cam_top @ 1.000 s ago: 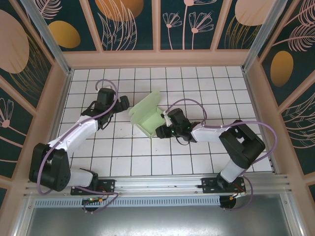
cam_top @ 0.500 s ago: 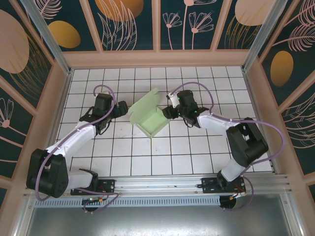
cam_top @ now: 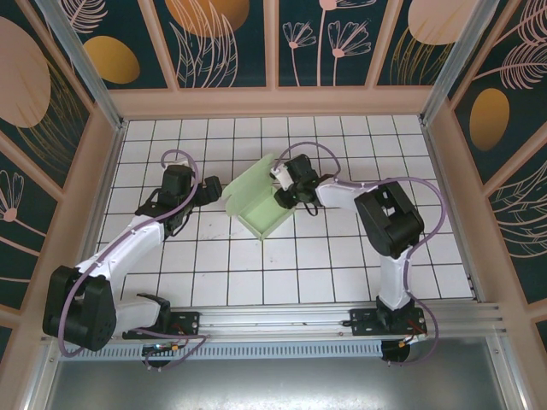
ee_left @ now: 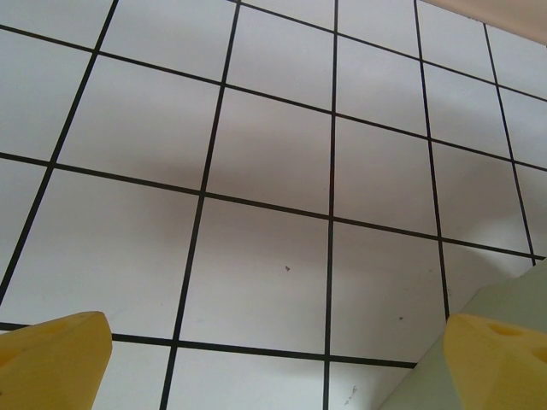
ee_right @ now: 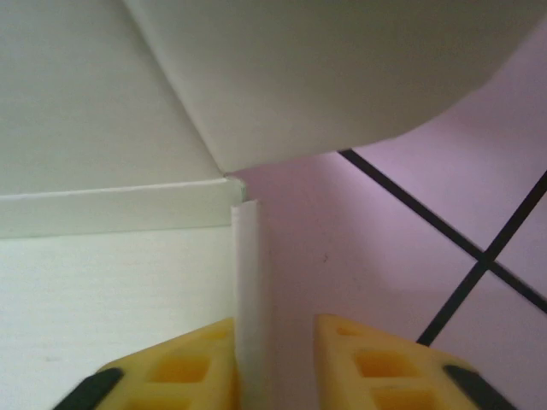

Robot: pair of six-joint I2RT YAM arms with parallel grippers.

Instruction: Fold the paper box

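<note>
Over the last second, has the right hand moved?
Yes. Against the table tiles, the right hand has shifted toward the far wall, from the paper box's near-right side to its far-right edge.

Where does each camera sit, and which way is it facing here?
Top external: above and behind the arms, looking down on the white tiled table, both arms, left pincer, right pincer, pale mint-green card box.
Left wrist: faces the tiles; yellow fingers wide apart.
Right wrist: close on the box; fingers flank a card edge.
Shared: the box in all three.
</note>
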